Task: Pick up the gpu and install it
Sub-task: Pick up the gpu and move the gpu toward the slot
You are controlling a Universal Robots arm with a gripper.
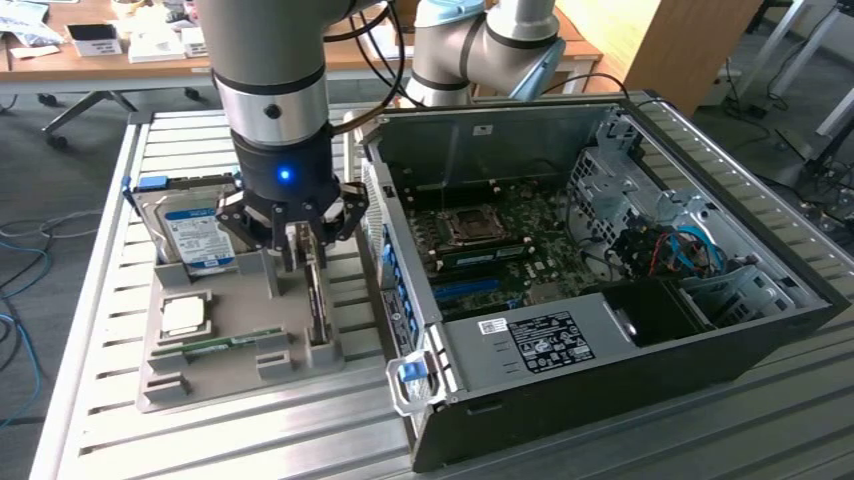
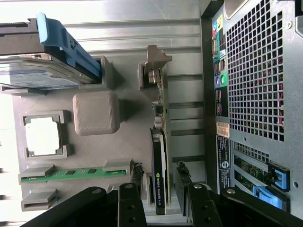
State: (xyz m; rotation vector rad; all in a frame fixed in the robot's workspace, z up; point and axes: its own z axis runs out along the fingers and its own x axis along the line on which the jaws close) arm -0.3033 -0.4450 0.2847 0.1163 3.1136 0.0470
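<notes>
The gpu (image 1: 316, 300) is a thin dark card standing on its edge in a slot of the grey holder tray (image 1: 227, 385). In the wrist view the gpu (image 2: 160, 142) runs lengthwise, with its silver bracket (image 2: 154, 66) at the far end. My gripper (image 1: 304, 250) is lowered over the card's near end. It is open, and its two black fingers (image 2: 137, 172) straddle the card with a small gap on each side. My gripper (image 2: 159, 177) is not touching the card.
The tray also holds a hard drive (image 1: 194, 235) with a blue-white label, a silver CPU (image 1: 184, 316) and a green memory stick (image 1: 220, 345). The open computer case (image 1: 747, 300) lies close beside the tray, its motherboard (image 1: 494, 250) exposed. A second arm (image 1: 481, 50) stands behind.
</notes>
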